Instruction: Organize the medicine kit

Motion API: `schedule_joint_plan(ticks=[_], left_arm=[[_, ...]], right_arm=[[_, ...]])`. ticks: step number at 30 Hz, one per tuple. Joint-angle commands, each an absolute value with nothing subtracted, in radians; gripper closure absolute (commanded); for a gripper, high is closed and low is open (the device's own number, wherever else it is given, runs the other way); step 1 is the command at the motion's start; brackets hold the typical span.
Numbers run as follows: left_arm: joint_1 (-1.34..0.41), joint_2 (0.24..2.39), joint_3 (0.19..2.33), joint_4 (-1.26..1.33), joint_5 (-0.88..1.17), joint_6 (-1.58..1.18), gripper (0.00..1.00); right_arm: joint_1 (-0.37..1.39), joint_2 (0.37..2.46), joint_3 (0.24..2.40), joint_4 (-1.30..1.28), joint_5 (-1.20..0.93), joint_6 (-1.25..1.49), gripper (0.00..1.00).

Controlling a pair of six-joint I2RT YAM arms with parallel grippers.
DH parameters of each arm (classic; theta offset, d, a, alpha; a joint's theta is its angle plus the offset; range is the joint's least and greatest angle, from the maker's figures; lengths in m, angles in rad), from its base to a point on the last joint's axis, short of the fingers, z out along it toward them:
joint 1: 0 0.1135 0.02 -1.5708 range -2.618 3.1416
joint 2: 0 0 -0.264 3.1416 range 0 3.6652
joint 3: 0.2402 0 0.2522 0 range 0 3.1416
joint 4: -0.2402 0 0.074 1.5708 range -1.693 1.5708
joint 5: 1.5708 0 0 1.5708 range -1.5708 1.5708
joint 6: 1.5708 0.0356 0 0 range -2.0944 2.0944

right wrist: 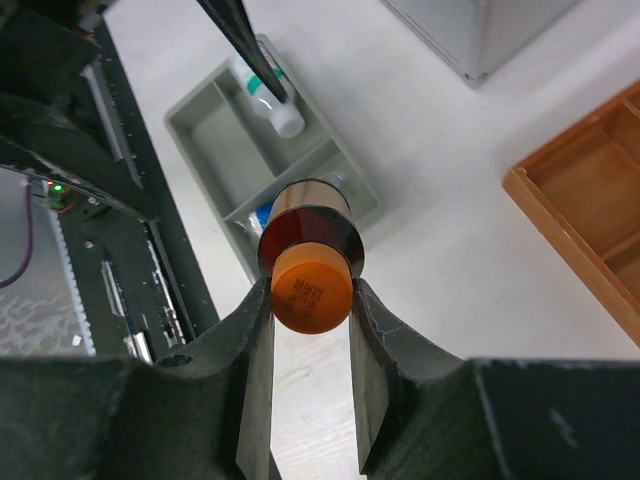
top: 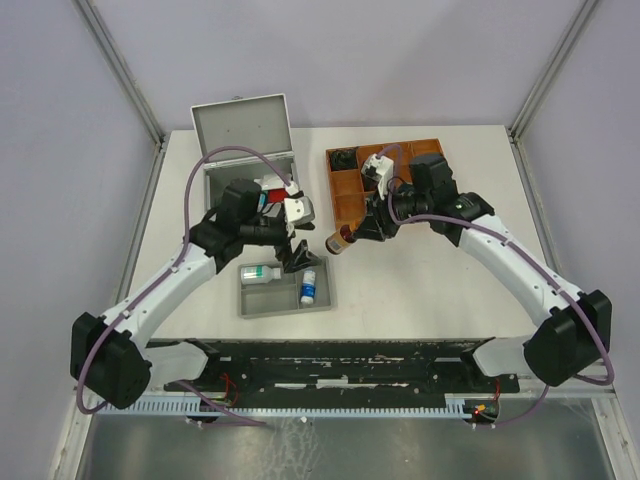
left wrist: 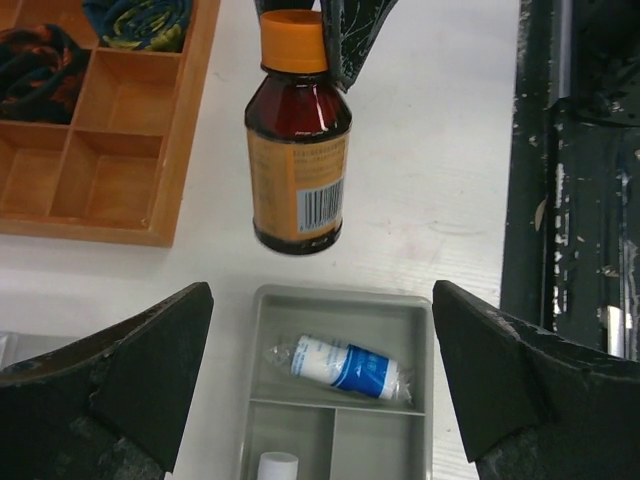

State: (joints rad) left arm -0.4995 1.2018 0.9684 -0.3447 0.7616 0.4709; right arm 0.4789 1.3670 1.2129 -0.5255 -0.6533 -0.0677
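Note:
The medicine kit [top: 245,150] is a silver-grey metal case at the back left with its lid up. My right gripper [right wrist: 310,300] is shut on the orange cap of a brown medicine bottle [right wrist: 308,250] and holds it above the table, between the wooden tray and the grey tray; the bottle also shows in the top view [top: 343,240] and the left wrist view [left wrist: 298,170]. My left gripper [left wrist: 320,390] is open and empty, hovering over a grey plastic tray [left wrist: 340,296]. That tray holds a blue-and-white bandage roll [left wrist: 350,367] and a white bottle [left wrist: 277,466].
A brown wooden compartment tray [top: 385,180] stands at the back right with dark rolled items in its far cells. A red pouch [top: 272,197] shows in the open case. The black base rail [top: 350,365] runs along the near edge.

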Motion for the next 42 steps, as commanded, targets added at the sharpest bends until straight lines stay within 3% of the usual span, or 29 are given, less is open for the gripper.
schedule_joint_plan(ticks=[1,12,23,30,32,33,35,37,40,42], left_arm=[[-0.504,1.21,1.006,-0.302,0.922,0.425,0.04],[-0.579,1.197,0.921,-0.176,0.954,0.342,0.11],[-0.602,1.246,0.918,-0.104,0.867,0.255,0.33],[-0.601,1.263,0.926,-0.107,0.845,0.257,0.37],[-0.602,1.259,0.928,-0.109,0.835,0.26,0.45],[-0.601,1.255,0.93,-0.114,0.83,0.269,0.49],[-0.602,1.245,0.936,-0.145,0.817,0.297,0.55],[-0.602,1.23,0.946,-0.184,0.79,0.332,0.59],[-0.6,1.208,0.971,-0.261,0.744,0.383,0.66],[-0.6,1.205,0.999,-0.349,0.713,0.44,0.69]], right_arm=[[0.498,1.299,1.189,-0.366,-0.813,0.0,0.99],[0.513,1.28,1.151,-0.319,-0.927,0.001,0.99],[0.515,1.25,1.118,-0.289,-0.909,0.003,0.99],[0.515,1.233,1.107,-0.276,-0.903,0.007,0.99],[0.515,1.233,1.101,-0.278,-0.902,0.001,0.99],[0.514,1.234,1.101,-0.279,-0.901,-0.001,0.95],[0.514,1.242,1.105,-0.296,-0.902,-0.014,0.72],[0.513,1.25,1.12,-0.334,-0.907,-0.042,0.56],[0.509,1.25,1.128,-0.364,-0.902,-0.057,0.39],[0.497,1.243,1.13,-0.374,-0.9,-0.067,0.34]])
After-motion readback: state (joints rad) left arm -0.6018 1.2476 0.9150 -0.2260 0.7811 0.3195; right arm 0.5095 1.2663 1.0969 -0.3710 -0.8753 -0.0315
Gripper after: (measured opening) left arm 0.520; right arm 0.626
